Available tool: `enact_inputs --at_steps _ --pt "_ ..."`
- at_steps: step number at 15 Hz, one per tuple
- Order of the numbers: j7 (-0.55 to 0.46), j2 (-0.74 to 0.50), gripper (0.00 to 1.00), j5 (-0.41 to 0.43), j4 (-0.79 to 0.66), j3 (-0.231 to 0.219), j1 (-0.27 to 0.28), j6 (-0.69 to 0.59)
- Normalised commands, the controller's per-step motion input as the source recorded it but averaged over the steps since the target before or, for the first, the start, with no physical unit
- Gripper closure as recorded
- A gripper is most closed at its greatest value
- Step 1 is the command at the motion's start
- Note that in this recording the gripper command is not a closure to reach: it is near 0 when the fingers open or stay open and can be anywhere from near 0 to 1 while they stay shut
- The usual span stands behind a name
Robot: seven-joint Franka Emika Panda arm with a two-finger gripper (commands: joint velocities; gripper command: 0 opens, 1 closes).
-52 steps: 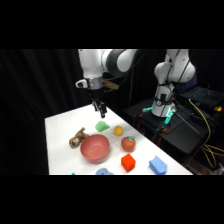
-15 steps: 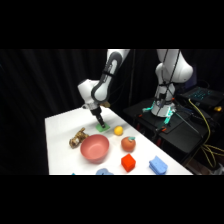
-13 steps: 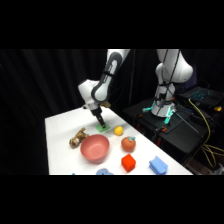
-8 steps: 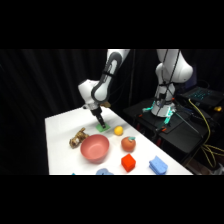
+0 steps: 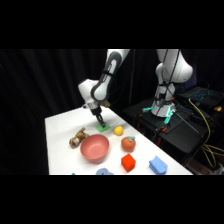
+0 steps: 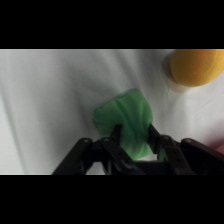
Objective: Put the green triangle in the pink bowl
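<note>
My pincer [image 6: 134, 142] is closing on the green triangle [image 6: 125, 116] on the table [image 5: 62, 135]; I should lift straight, then carry it to the pink bowl [image 5: 95, 148].

A white table [image 5: 60, 145] stands in a dark room; black curtain [image 5: 45, 80] behind it on the far side; right, yellow cables [image 5: 207, 122].

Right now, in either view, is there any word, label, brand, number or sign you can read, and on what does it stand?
None can be read.
Side view: no print shows on the pink bowl, the red block, the blue block or the white table.
Wrist view: no marking shows on the green triangle between the fingers of the gripper, nor on the yellow ball.
</note>
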Motion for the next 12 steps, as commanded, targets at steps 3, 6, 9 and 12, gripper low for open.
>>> enact_inputs --at_steps 3,6,9,12 --pt "-0.13 -0.1 1.0 0.118 -0.06 0.056 -0.028 0.0" --pt "-0.04 -0.25 1.0 0.072 -0.12 0.026 0.03 -0.05" --pt "0.09 -0.43 1.0 -0.034 -0.2 -0.023 0.124 -0.1" --pt "0.19 -0.47 0.96 -0.152 -0.21 -0.071 0.196 -0.13"
